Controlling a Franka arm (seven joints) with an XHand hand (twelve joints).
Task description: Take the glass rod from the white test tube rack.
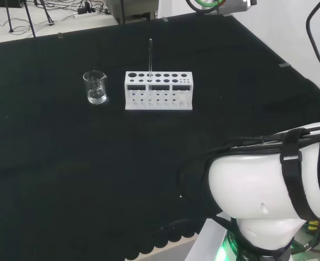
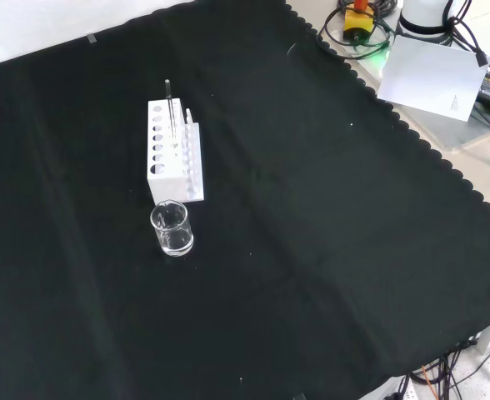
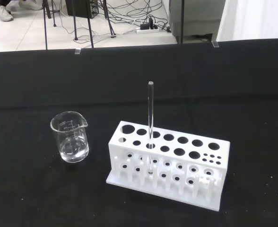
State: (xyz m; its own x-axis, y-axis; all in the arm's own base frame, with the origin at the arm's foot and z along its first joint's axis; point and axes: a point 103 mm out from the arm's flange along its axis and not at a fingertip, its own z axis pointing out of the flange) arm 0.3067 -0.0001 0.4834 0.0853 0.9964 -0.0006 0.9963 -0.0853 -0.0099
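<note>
- Head view: my white arm link (image 1: 269,190) is looming nearest; beyond it the glass rod (image 1: 150,60) is standing upright in the white test tube rack (image 1: 159,91), a clear beaker (image 1: 95,87) just left.
- Front view: the beaker (image 2: 172,228) is sitting nearer than the rack (image 2: 173,152) on the black tabletop (image 2: 328,233).
- Wrist view: the rod (image 3: 150,127) is rising from a rack (image 3: 169,163) hole; I cannot tell how my fingers are set.

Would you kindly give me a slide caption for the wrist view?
Glass rod standing upright in the white test tube rack, with a clear beaker beside it on the black cloth.
</note>
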